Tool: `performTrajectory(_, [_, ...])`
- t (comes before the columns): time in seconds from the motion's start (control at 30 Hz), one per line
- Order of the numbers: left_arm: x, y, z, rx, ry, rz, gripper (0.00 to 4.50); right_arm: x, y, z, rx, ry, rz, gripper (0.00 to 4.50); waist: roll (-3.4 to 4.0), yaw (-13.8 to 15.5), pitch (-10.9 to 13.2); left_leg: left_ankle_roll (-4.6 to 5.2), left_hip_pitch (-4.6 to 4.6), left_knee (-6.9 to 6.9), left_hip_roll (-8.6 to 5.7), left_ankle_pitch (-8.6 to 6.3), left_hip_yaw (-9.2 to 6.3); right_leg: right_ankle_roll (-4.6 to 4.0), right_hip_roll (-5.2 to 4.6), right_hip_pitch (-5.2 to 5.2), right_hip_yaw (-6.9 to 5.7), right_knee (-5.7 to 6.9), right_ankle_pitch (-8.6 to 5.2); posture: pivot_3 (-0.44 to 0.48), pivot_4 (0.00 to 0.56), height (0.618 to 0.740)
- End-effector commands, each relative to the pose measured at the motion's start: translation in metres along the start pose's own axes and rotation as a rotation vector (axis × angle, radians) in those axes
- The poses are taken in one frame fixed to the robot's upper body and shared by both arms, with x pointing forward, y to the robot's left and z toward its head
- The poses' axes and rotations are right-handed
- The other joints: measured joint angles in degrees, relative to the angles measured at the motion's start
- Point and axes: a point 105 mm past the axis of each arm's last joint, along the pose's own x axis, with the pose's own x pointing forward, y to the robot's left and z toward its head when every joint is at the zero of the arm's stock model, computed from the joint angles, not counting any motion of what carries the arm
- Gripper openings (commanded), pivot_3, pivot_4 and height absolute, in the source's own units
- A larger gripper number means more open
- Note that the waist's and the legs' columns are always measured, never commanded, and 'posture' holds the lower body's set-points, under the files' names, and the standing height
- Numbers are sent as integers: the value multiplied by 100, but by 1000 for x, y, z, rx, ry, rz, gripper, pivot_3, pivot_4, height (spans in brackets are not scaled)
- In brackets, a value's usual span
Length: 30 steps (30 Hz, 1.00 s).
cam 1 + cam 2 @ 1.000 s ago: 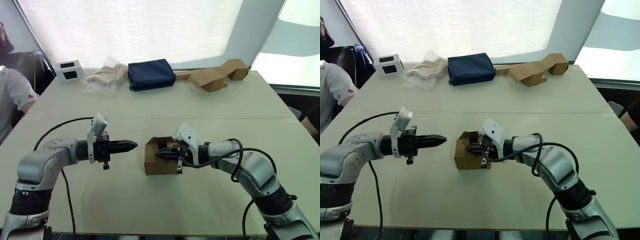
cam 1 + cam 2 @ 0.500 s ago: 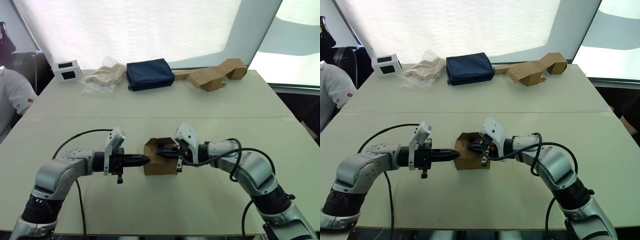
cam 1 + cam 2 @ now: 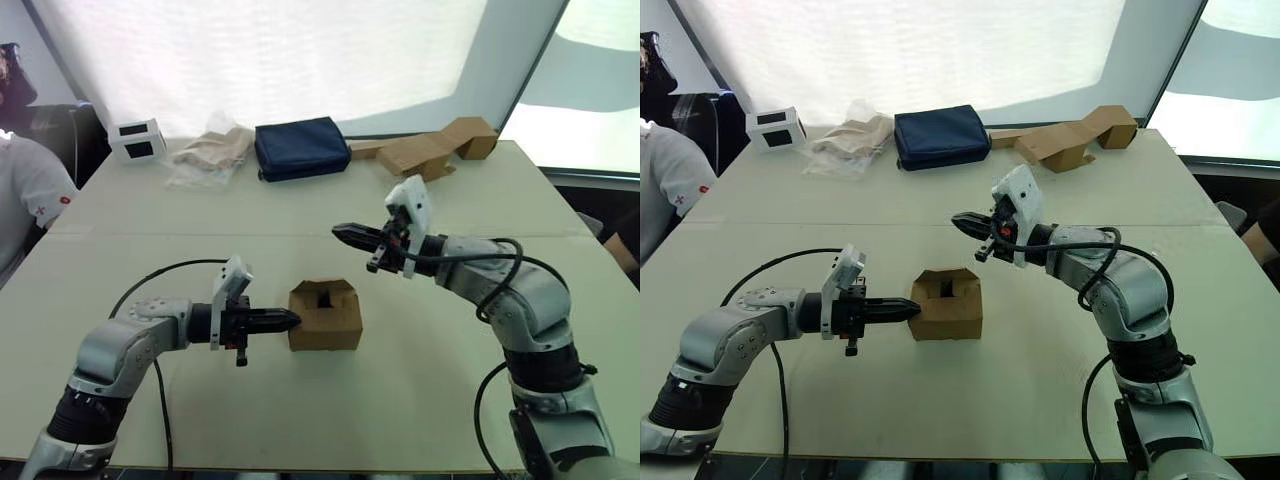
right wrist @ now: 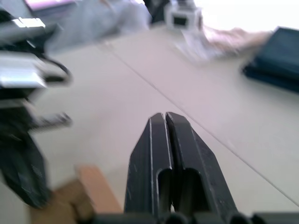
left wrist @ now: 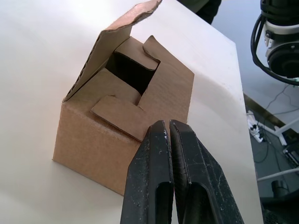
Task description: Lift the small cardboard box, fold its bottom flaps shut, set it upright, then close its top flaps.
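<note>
The small cardboard box (image 3: 325,318) stands upright on the table's middle, plain brown. Its top flaps (image 5: 140,88) are partly folded in, with a dark gap between them and one flap still raised at the far side. My left gripper (image 3: 290,320) is shut, its tips at the box's left wall, touching or nearly so. My right gripper (image 3: 340,232) is shut and empty, raised above the table behind and to the right of the box.
Along the far edge lie a white box with dark windows (image 3: 138,140), a crumpled plastic bag (image 3: 208,152), a dark blue pouch (image 3: 301,148) and larger tan cardboard pieces (image 3: 432,150). A person's sleeve (image 3: 30,195) shows at the left.
My right gripper has pulled out of the box's top and risen up and back to the right. The left gripper stays at the box's left side.
</note>
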Motion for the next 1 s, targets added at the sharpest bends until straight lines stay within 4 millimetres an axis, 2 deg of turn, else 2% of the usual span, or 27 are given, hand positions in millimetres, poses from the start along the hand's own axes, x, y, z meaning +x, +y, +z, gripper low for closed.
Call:
performTrajectory(0.03, [0, 0, 6, 31, -13, 4, 124, 1, 19, -2, -56, 23, 77, 0, 0, -3, 0, 0, 0, 0, 0, 0, 0, 0, 0, 0, 0, 0, 0, 0, 150, 740])
performTrajectory(0.3, [-5, 8, 13, 58, -28, 44, 124, -2, 46, -12, -60, 54, 191, 0, 0, -5, 0, 0, 1, 0, 3, 0, -1, 0, 4, -1, 0, 2, 0, 0, 150, 740])
performTrajectory(0.47, [-9, 14, 26, 81, -65, 69, 124, -2, 47, -18, -74, 66, 184, 0, 0, -4, 0, 0, 1, 1, 3, 0, -1, 0, 4, 0, -1, 1, 0, 0, 150, 740])
performTrajectory(0.63, [4, 21, 37, 87, -117, 85, 124, -1, 47, -19, -76, 61, 172, 0, -1, 4, 1, 0, 0, 1, 2, 0, -1, 1, 4, 0, -2, 1, 0, 0, 150, 740])
performTrajectory(1.0, [20, 39, 33, 94, -112, 140, 124, -1, 51, -17, -110, 45, 162, 0, -1, 0, 1, 0, 1, 1, 3, 0, -2, 1, 8, 0, -2, 2, 0, 0, 150, 740])
